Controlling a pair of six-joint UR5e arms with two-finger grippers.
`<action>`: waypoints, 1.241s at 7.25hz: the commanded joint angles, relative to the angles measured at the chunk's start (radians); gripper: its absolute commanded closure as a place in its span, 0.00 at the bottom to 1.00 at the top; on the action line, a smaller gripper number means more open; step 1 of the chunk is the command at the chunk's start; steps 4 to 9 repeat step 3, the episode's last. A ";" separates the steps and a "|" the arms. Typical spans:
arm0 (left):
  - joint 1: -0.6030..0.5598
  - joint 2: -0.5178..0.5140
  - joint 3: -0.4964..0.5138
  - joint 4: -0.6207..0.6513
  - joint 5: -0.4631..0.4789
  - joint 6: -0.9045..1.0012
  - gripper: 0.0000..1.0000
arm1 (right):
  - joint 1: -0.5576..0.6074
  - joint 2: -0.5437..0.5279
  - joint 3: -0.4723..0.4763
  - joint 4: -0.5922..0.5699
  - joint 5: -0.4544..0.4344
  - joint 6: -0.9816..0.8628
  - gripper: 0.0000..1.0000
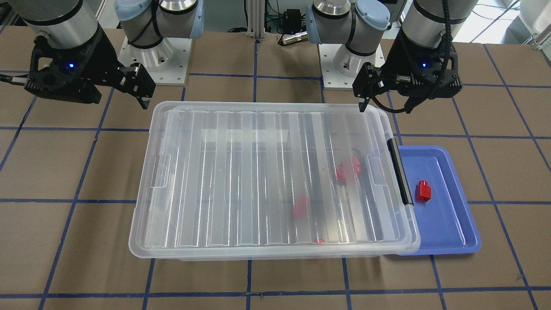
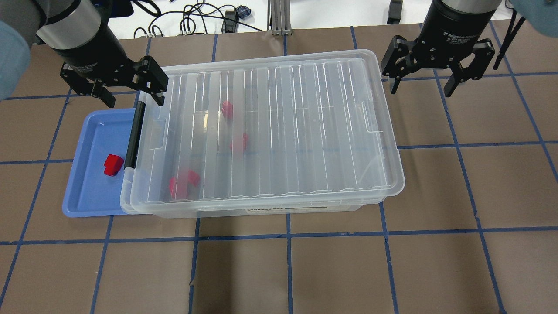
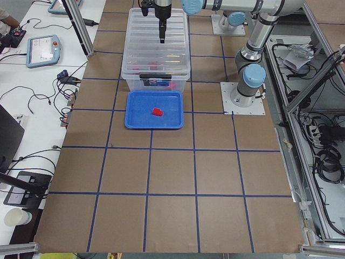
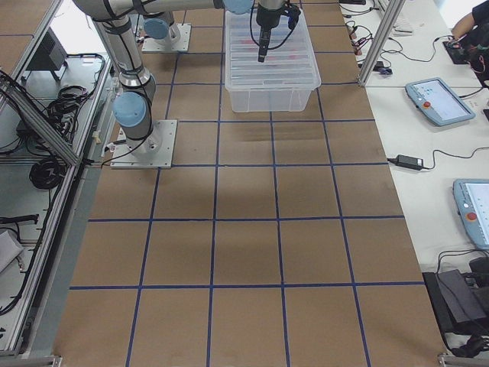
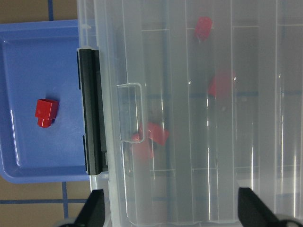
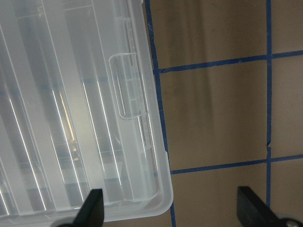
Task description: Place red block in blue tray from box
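One red block lies in the blue tray, which stands against the clip-handle end of the box. The box's ribbed clear lid lies on it. Several more red blocks show blurred through the lid. My left gripper is open and empty, hovering high over the lid's far edge, near the clip-handle end. My right gripper is open and empty, above the table just beyond the box's other end. The left wrist view shows the block in the tray.
The brown table top carries a blue tape grid. The two arm bases stand behind the box. Cables lie at the far table edge. Side tables with tablets stand beyond the table.
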 commanded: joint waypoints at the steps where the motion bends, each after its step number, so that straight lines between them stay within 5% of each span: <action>1: 0.000 -0.001 0.000 -0.001 0.000 0.000 0.00 | 0.001 -0.006 0.000 0.006 -0.005 0.000 0.00; 9: 0.000 -0.001 0.000 0.001 -0.002 0.000 0.00 | 0.001 -0.015 0.038 -0.008 -0.040 -0.003 0.00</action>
